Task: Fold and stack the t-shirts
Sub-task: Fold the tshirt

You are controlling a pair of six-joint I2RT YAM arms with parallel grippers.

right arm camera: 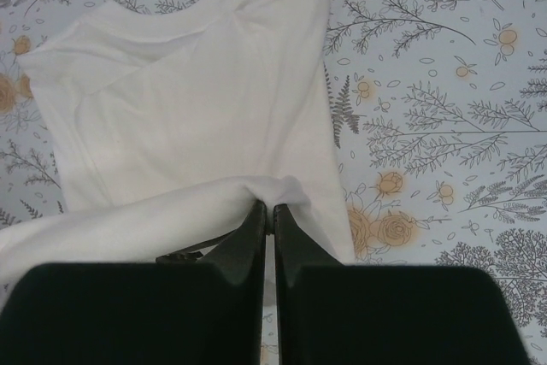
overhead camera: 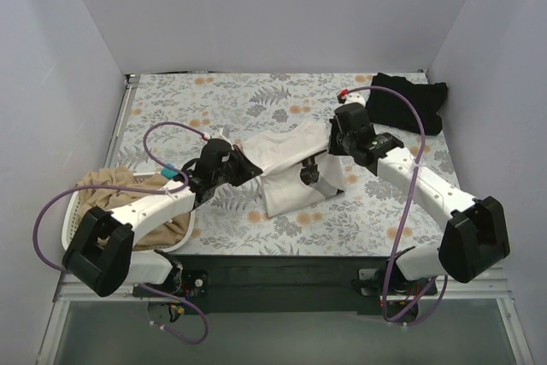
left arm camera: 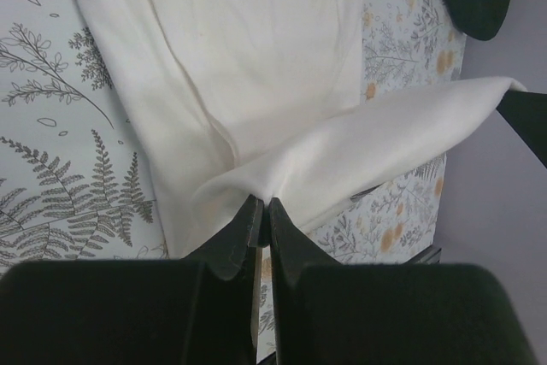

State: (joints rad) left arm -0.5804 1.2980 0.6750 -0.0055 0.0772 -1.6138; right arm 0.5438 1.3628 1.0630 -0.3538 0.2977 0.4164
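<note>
From the top external camera, both arms reach inward from their bases at the near edge and stop a little apart over the middle of the surface [overhead camera: 256,108]. The left arm runs up and to the right, and its left tool [overhead camera: 244,167] is at the left edge of the white t-shirt [overhead camera: 286,179]. The right arm bends back toward the centre, with the right tool [overhead camera: 331,150] at the shirt's upper right edge. The shirt lies partly folded between them, and its middle part is lifted off the leaf-and-flower print. The black t-shirt [overhead camera: 408,102] sits bunched in the far right corner. The tan t-shirt [overhead camera: 115,184] is heaped in the laundry basket [overhead camera: 193,226] at the near left. Plain pale walls [overhead camera: 273,6] close in three sides.

In the left wrist camera, the left tool [left arm camera: 263,211] is pinched tight on a fold of the white t-shirt [left arm camera: 256,57]. The cloth stretches away to the right above the surface [left arm camera: 68,126].

In the right wrist camera, the right tool [right arm camera: 267,211] is likewise clamped on a bunched edge of the white t-shirt [right arm camera: 197,100]. The rest of the shirt lies flat on the surface [right arm camera: 444,126].
</note>
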